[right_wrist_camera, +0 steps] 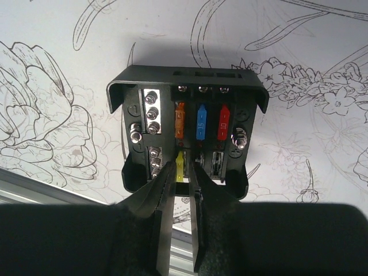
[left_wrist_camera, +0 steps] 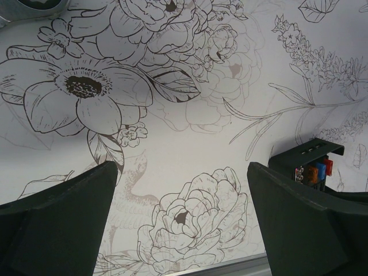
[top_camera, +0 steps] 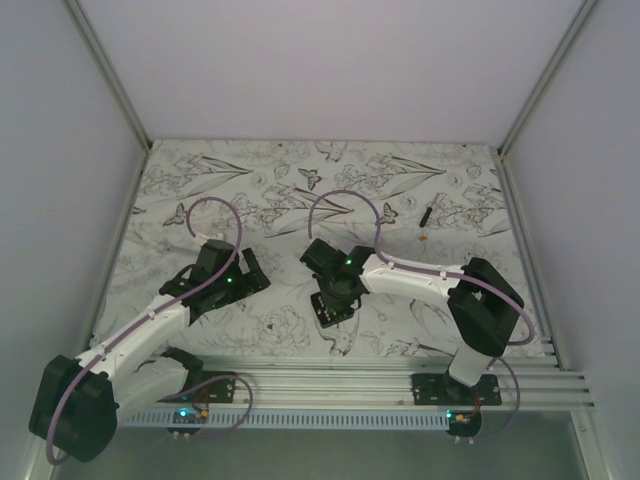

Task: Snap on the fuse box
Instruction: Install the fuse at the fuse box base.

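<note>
Right end effector narrow, pinching yellow fuse in fuse box; tilt could jam. Left end effector wide, empty; unbraced, fuse box may slide.

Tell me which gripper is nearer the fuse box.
Right. The right gripper is at the fuse box, closed on its yellow fuse. The left gripper sits open to the box's left, not touching it.

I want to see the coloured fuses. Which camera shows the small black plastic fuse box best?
Right wrist: the small black plastic fuse box fills it, face on. Left wrist shows only a corner; top view, a dark blob.
</note>
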Motion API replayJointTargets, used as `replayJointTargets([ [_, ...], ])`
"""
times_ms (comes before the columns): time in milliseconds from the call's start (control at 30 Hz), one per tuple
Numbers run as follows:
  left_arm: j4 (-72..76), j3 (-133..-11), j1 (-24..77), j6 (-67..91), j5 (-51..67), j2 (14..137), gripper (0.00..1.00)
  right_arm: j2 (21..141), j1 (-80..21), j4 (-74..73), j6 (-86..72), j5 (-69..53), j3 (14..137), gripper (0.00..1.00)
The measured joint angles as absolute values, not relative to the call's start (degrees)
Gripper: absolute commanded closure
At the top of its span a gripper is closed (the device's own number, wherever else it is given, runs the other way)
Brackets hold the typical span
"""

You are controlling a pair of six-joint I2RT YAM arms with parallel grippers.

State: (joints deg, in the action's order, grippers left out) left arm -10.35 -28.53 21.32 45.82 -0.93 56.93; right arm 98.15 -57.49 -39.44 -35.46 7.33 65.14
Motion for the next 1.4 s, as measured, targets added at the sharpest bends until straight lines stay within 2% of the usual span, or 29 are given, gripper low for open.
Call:
replayJointTargets([
  [200, -10.3, -28.5, 21.3, 45.8, -0.9, 56.9, 0.0, 98.3, -57.5, -39.0, -35.7, 6.7, 65.2, 1.0],
  [433, -10.3, -28.5, 21.3, 45.8, -0.9, 56.9, 0.0, 99.8, -57.2, -40.3, -35.8, 6.0, 66.8, 1.0],
  [1067, -10.3, -28.5, 21.3, 45.8, -0.9, 56.9, 0.0, 111.9, -58.1, -52.9, -34.2, 6.0, 80.9, 1.0],
  [1400, -10.4, -28.2, 21.3, 45.8, -0.9, 56.9, 0.0, 112.8, -60.2, -54.4, -34.1, 9.8, 82.4, 1.0],
])
